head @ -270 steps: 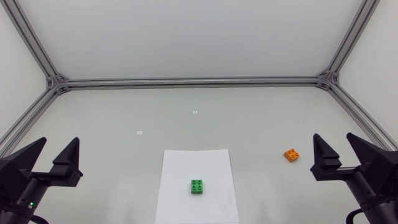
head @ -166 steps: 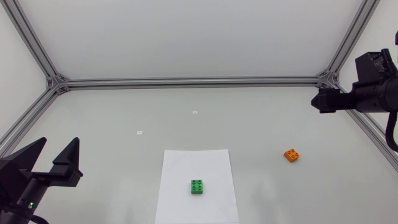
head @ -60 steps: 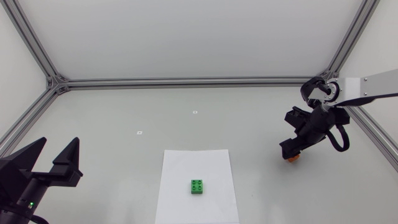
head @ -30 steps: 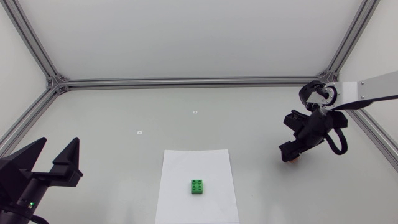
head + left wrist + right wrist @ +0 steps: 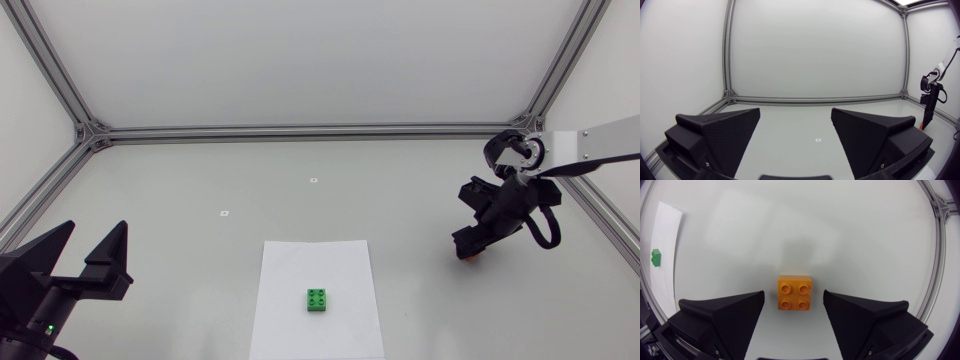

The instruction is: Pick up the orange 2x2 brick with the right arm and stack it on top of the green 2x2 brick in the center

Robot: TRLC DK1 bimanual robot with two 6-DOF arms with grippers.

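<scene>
Orange brick, untouched, between right end effector fingers

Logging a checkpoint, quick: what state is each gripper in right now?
Left gripper: open, empty.
Right gripper: open, orange brick between its fingers, not gripped.

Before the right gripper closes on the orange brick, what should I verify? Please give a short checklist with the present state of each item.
1. Right gripper open: ok.
2. Orange brick between its fingers, touching neither: ok.
3. Brick roughly square to the fingers: ok.
4. Fingers low enough to grip the brick: cannot tell.
5. Green brick uncovered on the paper sheet: ok.
6. Left gripper away from the centre: ok.
</scene>
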